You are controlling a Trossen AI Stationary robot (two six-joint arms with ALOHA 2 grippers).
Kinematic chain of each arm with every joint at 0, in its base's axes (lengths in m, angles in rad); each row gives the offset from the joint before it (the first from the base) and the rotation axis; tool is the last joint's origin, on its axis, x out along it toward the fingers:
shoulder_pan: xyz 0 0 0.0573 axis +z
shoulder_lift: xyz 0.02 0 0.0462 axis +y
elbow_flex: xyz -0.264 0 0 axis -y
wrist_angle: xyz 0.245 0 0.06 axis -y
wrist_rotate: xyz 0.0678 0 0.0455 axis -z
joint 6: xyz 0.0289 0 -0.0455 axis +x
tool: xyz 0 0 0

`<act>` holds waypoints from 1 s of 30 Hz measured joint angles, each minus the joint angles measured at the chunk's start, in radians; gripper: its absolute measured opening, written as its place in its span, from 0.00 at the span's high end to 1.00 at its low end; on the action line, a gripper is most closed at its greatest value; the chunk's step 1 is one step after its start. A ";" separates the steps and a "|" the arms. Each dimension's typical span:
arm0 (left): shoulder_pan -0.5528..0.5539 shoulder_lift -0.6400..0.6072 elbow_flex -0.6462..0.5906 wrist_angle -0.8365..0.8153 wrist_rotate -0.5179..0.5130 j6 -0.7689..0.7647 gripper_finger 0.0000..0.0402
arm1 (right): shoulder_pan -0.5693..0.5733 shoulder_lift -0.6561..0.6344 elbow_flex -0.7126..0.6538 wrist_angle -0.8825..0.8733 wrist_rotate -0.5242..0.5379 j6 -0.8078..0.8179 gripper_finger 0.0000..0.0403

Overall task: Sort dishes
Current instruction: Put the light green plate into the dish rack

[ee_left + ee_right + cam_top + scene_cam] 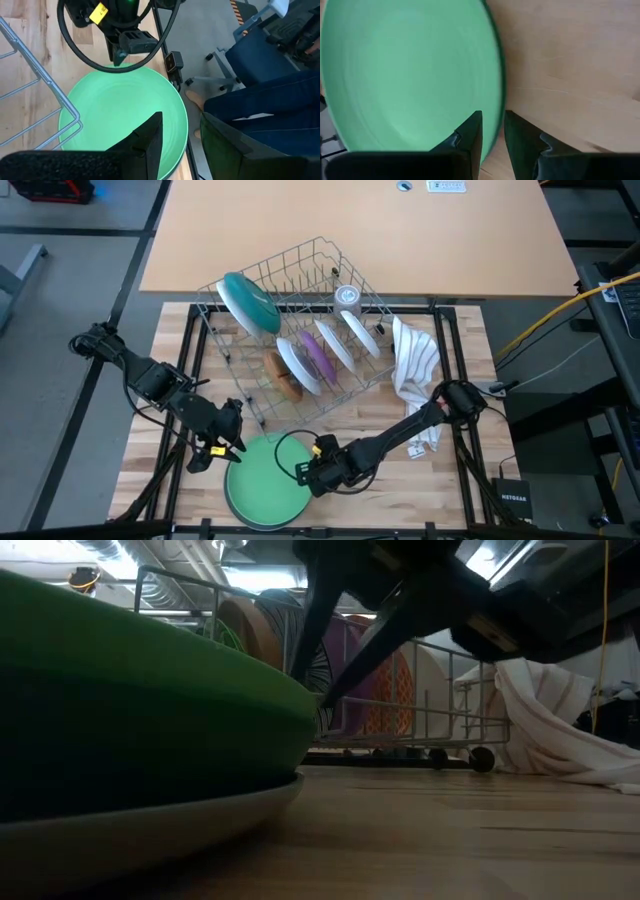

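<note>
Round, glossy green plate [262, 488] with raised rim.

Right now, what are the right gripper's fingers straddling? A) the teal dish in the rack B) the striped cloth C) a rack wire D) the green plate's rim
D: the right wrist view shows the right gripper with one finger on each side of the green plate rim, and the high view puts it at that plate's right edge.
</note>
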 joint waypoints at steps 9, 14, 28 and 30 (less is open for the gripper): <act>0.000 0.000 0.000 0.000 -0.002 0.008 0.70 | -0.012 0.025 0.000 0.050 -0.002 -0.001 0.79; 0.000 0.000 0.000 0.000 -0.007 0.015 0.70 | -0.016 0.026 0.000 0.041 -0.003 -0.001 0.83; 0.000 0.000 0.000 0.000 -0.008 0.031 0.70 | -0.017 0.031 0.001 0.016 0.004 -0.004 0.98; 0.000 0.000 0.000 0.000 -0.008 0.034 0.70 | -0.016 0.031 0.001 0.016 0.014 -0.005 0.99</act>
